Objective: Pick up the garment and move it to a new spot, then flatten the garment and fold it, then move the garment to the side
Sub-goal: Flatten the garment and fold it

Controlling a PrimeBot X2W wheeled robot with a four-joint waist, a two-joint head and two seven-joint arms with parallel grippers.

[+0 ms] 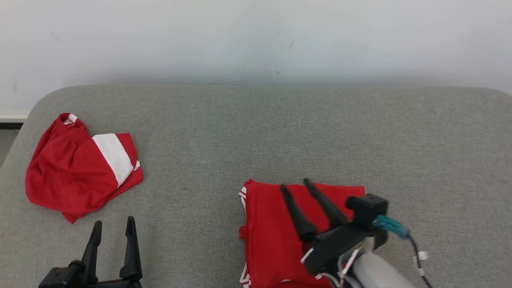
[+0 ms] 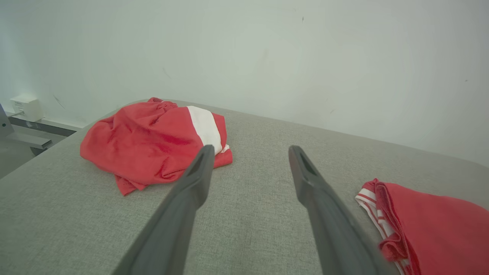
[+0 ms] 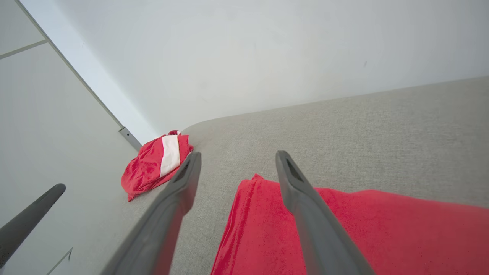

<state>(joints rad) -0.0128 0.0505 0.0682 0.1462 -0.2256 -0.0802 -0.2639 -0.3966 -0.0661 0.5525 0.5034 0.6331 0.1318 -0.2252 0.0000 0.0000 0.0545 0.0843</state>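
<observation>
Since the folded red garment lies flat on the bench under my right fingers, spread wide and empty (left fingers wide too), I judge folding done, side move pending; crumpled garment sits far left.

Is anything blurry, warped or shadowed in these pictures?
Head view: even light, sharp except the motion-blurred right gripper, faint shadow where the grey surface meets the wall. Left wrist view: wide-angle bowing of the surface's far edge; left tool blurs near the lens. Right wrist view: tilted scene, right tool likewise soft.
</observation>
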